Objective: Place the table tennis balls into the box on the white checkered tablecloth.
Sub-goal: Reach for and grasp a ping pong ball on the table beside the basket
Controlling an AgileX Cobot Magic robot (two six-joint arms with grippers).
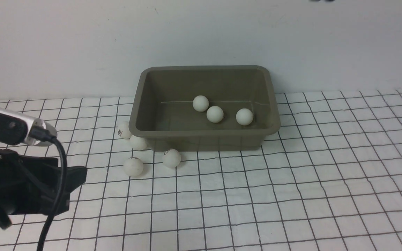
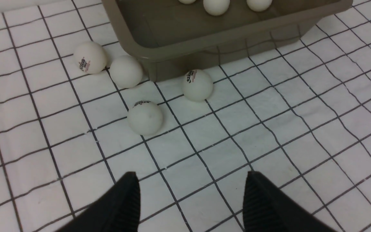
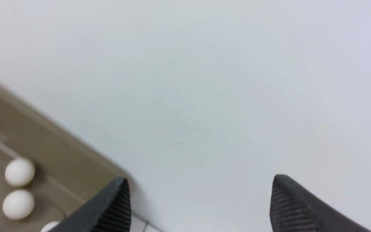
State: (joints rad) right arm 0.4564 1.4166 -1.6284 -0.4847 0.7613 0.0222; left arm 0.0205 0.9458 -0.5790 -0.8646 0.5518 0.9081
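The left gripper (image 2: 192, 180) and right gripper (image 3: 201, 185) stood spread, empty. Ahead of the left one, four small white table tennis balls (image 2: 145, 117) lay on the white checkered tablecloth (image 2: 269, 129) beside the olive-grey plastic box (image 2: 224, 51) holding three.

Seen from the front, the tablecloth (image 1: 326, 174) lies bare around the box (image 1: 206, 141) from three o'clock round to six, leaving wide passage. From seven to nine o'clock, four loose balls (image 1: 133, 166) crowd its corner. At twelve, the wall (image 1: 201, 35) stands close behind. Inside, three balls (image 1: 215, 114) occupy centre and right; the left floor is free.
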